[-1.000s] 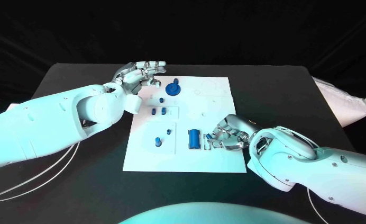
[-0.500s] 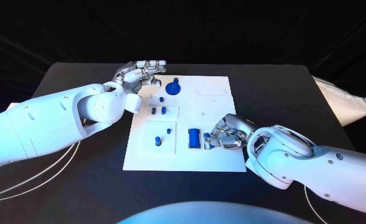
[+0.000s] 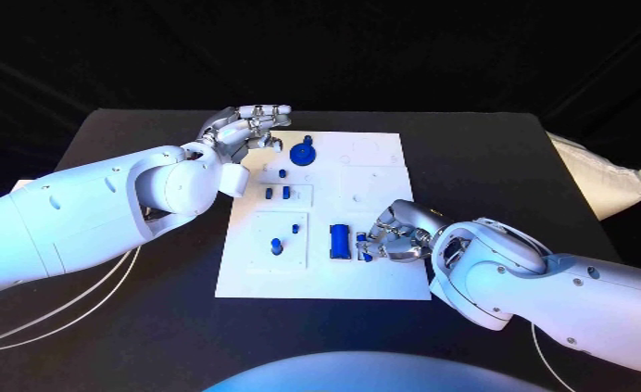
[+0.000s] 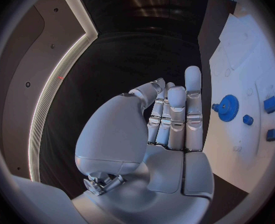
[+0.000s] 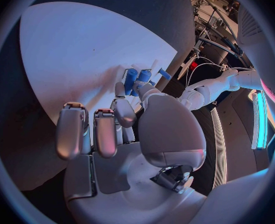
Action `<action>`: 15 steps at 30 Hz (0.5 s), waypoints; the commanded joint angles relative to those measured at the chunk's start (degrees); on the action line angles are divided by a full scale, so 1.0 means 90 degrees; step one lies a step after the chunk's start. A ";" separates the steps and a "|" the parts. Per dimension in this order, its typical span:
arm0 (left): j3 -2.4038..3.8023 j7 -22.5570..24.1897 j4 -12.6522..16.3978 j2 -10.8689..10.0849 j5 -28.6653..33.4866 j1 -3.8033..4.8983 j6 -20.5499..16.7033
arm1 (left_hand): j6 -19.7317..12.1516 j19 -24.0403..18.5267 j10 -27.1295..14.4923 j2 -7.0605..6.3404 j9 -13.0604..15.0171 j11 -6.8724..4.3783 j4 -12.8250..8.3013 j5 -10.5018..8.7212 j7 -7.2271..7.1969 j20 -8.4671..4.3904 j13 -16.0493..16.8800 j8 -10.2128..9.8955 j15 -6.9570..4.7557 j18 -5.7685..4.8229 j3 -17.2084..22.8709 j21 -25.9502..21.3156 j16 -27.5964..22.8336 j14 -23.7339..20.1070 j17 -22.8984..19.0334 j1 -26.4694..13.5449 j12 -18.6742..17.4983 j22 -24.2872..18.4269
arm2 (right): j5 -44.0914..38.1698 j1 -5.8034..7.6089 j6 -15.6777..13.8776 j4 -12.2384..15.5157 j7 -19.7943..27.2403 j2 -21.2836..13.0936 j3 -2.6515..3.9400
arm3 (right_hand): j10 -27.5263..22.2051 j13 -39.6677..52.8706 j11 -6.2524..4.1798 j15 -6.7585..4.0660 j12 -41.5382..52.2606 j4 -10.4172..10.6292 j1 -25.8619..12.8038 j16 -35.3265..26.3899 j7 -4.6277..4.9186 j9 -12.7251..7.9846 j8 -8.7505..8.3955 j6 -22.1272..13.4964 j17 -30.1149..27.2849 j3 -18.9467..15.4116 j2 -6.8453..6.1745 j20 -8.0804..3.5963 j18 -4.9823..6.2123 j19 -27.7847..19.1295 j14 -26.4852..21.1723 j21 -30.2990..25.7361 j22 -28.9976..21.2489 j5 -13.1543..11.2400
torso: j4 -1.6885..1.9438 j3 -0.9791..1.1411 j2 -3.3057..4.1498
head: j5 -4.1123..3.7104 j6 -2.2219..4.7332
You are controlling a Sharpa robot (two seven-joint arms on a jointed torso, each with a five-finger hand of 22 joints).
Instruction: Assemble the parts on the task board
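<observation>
The white task board (image 3: 378,271) lies in the middle of the table. On it are a blue gear (image 3: 305,155), several small blue pieces (image 3: 277,194), a blue peg (image 3: 277,246) and a blue block (image 3: 341,242). My right hand (image 3: 396,233) hovers over the board's near right part, fingers curled, and its thumb and a finger pinch a small blue part (image 3: 363,246) just right of the block. The right wrist view shows these fingertips (image 5: 120,89) at the blue pieces (image 5: 137,77). My left hand (image 3: 247,128) hovers over the board's far left corner, holding nothing, beside the gear (image 4: 227,107).
The black table (image 3: 508,160) surrounds the board on all sides. A white object (image 3: 595,179) lies at the table's right edge. White cables (image 3: 67,313) hang by the left arm at the near left.
My right hand has edged slightly toward the blue block with the small part at its fingertips. The left hand has stayed where it was.
</observation>
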 commanded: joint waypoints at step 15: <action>0.0003 0.0042 0.0017 -0.0001 -0.0079 0.0000 0.0137 | -0.0043 -0.0036 -0.0033 0.0030 -0.0007 -0.0003 -0.0015 0.0011 0.0012 -0.0014 -0.0011 0.0031 0.0002 0.0073 -0.0011 -0.0027 -0.0039 -0.0028 -0.0003 0.0022 0.0040 -0.0009 | -0.0279 -0.0005 0.0142 0.0000 -0.0012 -0.0020 -0.0004 | 0.0050 0.0034 0.0015 -0.0026 -0.0053 0.0138 -0.0182 0.0023 0.0064 -0.0010 -0.0063 0.0004 0.0385 -0.0420 -0.0056 0.0006 -0.0040 0.0033 0.0458 -0.0007 -0.0008 -0.0377 | 0.0002 0.0005 -0.0001 | 0.0013 -0.0013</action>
